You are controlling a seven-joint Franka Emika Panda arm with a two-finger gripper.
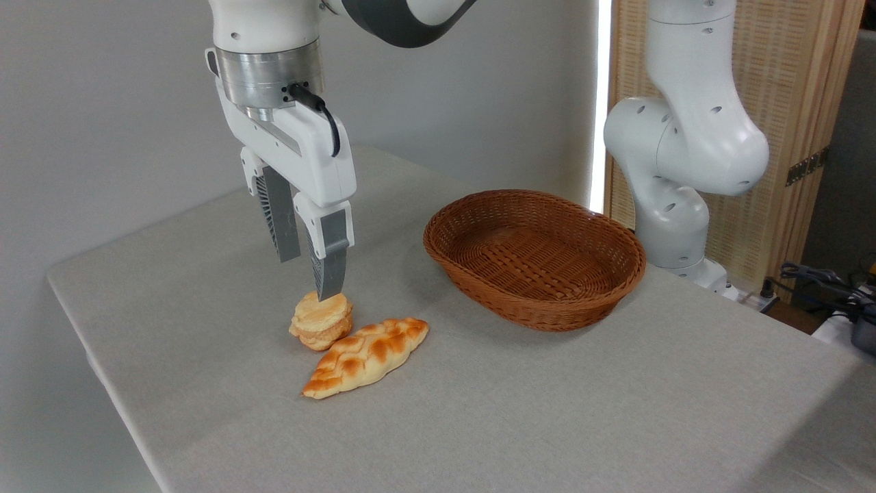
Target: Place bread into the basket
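Gripper over the bun, nothing gripped yet

Gripper [311, 277] hangs straight down w/ fingers spread apart, empty — front fingertip reads at the top of the bread [321, 320], likely so the fingers can drop either side of it. Bread sits on the table [205, 342], at about 10 o'clock from the braided loaf [366, 356], touching or nearly so. Basket [534, 257] waits empty at 2 o'clock from the bread, well apart.

Grey cloth-covered table [547, 411], bread [321, 320], braided loaf [366, 356], wicker basket [535, 257]
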